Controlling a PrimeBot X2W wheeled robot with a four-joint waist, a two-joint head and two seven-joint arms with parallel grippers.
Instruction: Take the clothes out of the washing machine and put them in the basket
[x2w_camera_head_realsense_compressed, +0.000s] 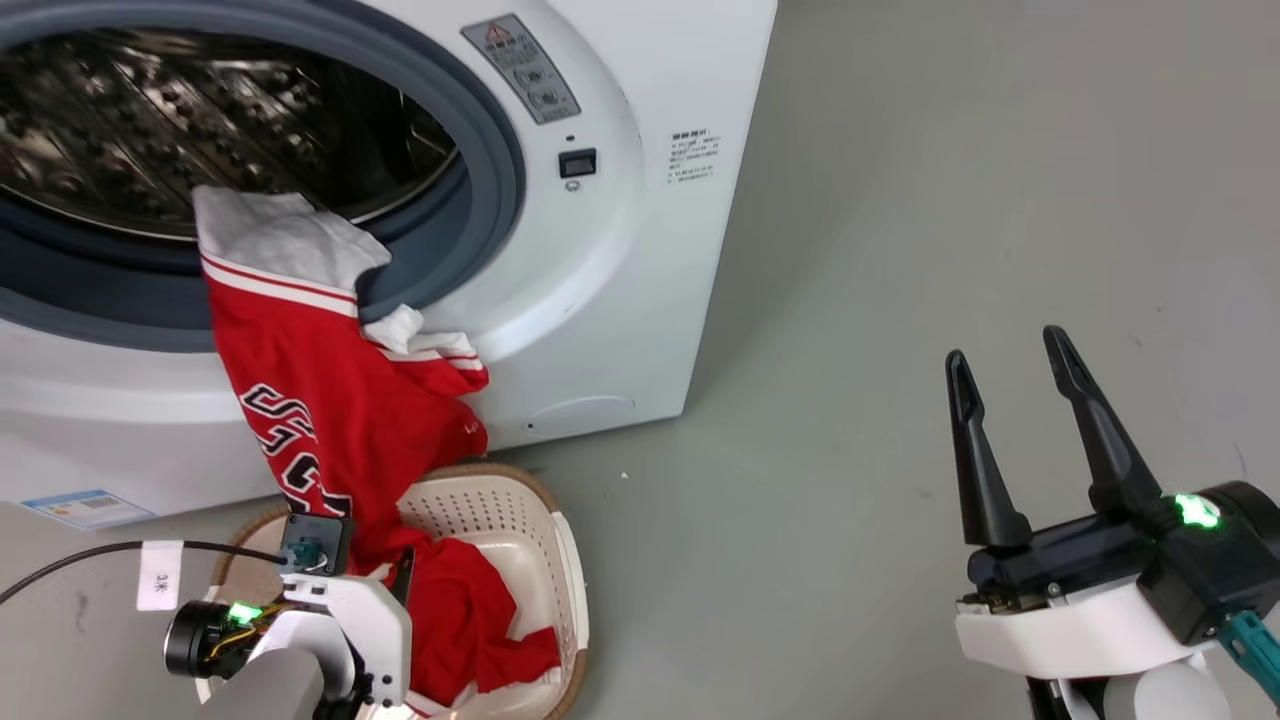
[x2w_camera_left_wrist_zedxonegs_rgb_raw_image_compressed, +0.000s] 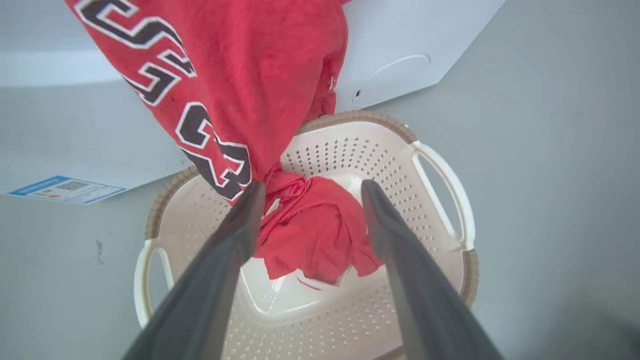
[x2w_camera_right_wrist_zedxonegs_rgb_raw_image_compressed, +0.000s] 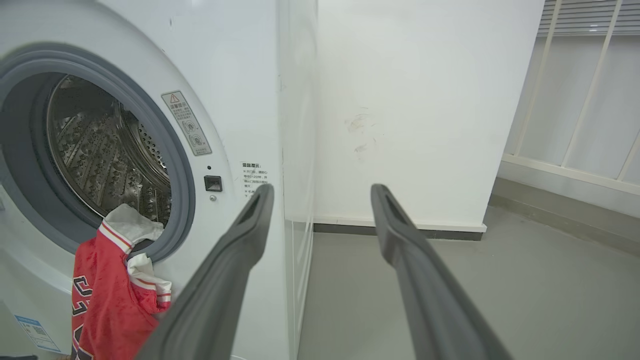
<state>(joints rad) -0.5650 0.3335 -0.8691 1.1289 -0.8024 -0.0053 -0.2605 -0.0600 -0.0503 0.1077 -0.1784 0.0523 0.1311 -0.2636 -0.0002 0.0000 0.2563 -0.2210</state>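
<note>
A smooth grey floor (x2w_camera_head_realsense_compressed: 900, 250) runs under both arms. Beyond the right gripper (x2w_camera_right_wrist_zedxonegs_rgb_raw_image_compressed: 322, 189) it meets a plain white wall (x2w_camera_right_wrist_zedxonegs_rgb_raw_image_compressed: 415, 100) with a dark skirting strip, and pale panelling (x2w_camera_right_wrist_zedxonegs_rgb_raw_image_compressed: 575, 100) lies further to that gripper's right. The right gripper's fingers are spread wide with nothing between them, held above bare floor. To their left stands the washing machine (x2w_camera_head_realsense_compressed: 620, 300), its porthole open, showing the grey gasket (x2w_camera_head_realsense_compressed: 490, 190) and the perforated steel drum (x2w_camera_head_realsense_compressed: 200, 110). The clothes (x2w_camera_head_realsense_compressed: 330, 400), a red jersey with black-and-white lettering, hang over the gasket lip with the grey-white inner side uppermost. They trail down the washer's front into the basket (x2w_camera_left_wrist_zedxonegs_rgb_raw_image_compressed: 350, 155), which sits directly below the left gripper (x2w_camera_left_wrist_zedxonegs_rgb_raw_image_compressed: 312, 186). That gripper points down into the basket with its fingers parted. The bunched lower end of the jersey lies on the basket's bottom beyond them, and the hanging part passes right by one fingertip; I cannot tell whether it touches. A blue-edged label (x2w_camera_left_wrist_zedxonegs_rgb_raw_image_compressed: 65, 189) sits low on the washer, off to that gripper's side. A white tag (x2w_camera_head_realsense_compressed: 160, 575) on a black cable lies close behind its wrist.
</note>
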